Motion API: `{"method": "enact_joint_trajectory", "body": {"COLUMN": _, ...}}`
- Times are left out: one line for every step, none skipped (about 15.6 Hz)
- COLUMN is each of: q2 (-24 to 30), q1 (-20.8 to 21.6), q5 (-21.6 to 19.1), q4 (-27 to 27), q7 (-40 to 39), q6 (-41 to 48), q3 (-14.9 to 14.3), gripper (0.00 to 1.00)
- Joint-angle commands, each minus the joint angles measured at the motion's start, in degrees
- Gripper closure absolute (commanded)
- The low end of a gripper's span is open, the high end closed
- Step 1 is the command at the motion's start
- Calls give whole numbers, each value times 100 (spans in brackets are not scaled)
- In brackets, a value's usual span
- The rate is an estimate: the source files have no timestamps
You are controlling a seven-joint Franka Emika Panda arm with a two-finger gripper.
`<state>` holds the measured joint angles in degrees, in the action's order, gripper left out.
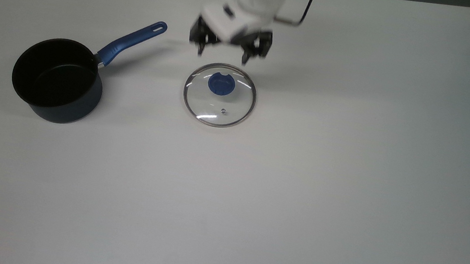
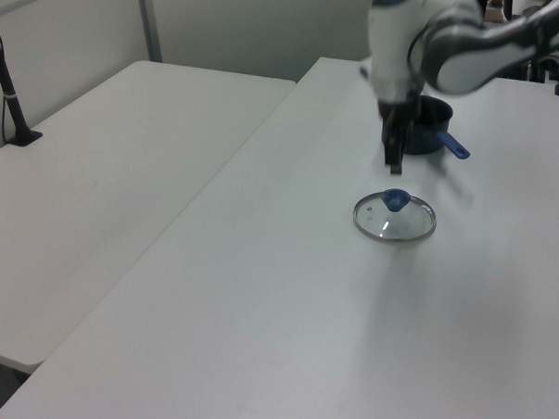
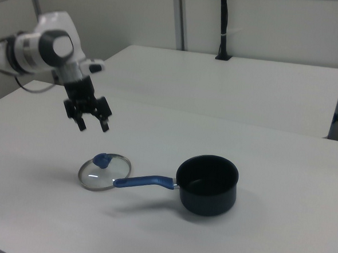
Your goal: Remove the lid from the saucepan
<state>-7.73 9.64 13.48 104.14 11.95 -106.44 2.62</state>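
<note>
In the left view the arm (image 2: 426, 49) hides part of the saucepan (image 2: 431, 140), and the top view's 12 o'clock edge cuts the arm off above the blurred claw (image 1: 223, 54).

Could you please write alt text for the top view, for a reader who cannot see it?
A glass lid with a blue knob lies flat on a white table, and the robot's open gripper hangs just above it. On the top view's left, apart from the lid, stands an uncovered saucepan.
</note>
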Motion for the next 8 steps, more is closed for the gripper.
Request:
{"method": "enact_joint_trajectory", "body": {"q2": 930, "q1": -339, "q5": -679, "q4": 194, "q7": -61, "q6": 430, "q3": -68, "gripper": 0}}
{"method": "enact_joint_trajectory", "body": {"q2": 1044, "q1": -410, "q5": -741, "q4": 194, "q7": -61, "q6": 448, "q3": -59, "gripper": 0}}
{"method": "enact_joint_trajectory", "body": {"q2": 1115, "q1": -428, "q5": -776, "q4": 194, "q7": -53, "q6": 448, "q3": -59, "gripper": 0}}
{"method": "enact_joint_trajectory", "body": {"q2": 1168, "q1": -506, "q5": -855, "q4": 168, "q7": -44, "q6": 448, "q3": -59, "gripper": 0}}
{"method": "enact_joint_trajectory", "body": {"q2": 1195, "q1": -594, "q5": -943, "q4": 125, "q7": -44, "q6": 466, "q3": -59, "gripper": 0}}
{"method": "enact_joint_trajectory", "body": {"q2": 1195, "q1": -621, "q5": -987, "q4": 81, "q7": -44, "q6": 527, "q3": -59, "gripper": 0}}
{"method": "enact_joint_trajectory", "body": {"q2": 1186, "q1": -621, "q5": -988, "q4": 37, "q7": -61, "q6": 588, "q3": -68, "gripper": 0}}
{"method": "enact_joint_trajectory", "body": {"q2": 1177, "q1": -621, "q5": -988, "q4": 28, "q7": -61, "q6": 598, "q3": -68, "gripper": 0}}
